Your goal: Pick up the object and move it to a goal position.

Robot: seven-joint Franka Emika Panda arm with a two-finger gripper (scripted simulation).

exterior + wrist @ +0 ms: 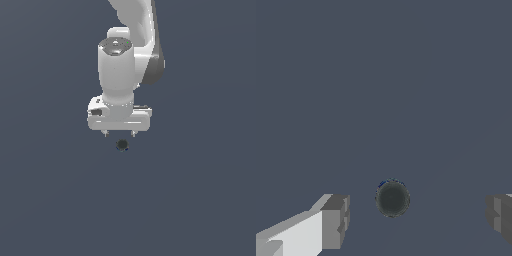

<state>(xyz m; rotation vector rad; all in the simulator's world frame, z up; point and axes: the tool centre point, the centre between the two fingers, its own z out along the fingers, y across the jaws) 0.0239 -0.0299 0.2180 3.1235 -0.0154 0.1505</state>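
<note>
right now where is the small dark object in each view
Exterior view: the object sits near the picture's centre, just below the white hand.
Wrist view: the object shows between the two grey fingers, touching neither.
Shared landmark: the hand's open fingers, with the object in line with the gap between them.

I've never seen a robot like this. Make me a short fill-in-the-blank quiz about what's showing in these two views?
1. The gripper has its jaws ____.
2. The object is dark and ____ in shape.
3. In the wrist view, the object lies ____ the two fingers.
4. The arm's casing is mostly ____ in colour.

Missing words: open; round; between; white
</note>
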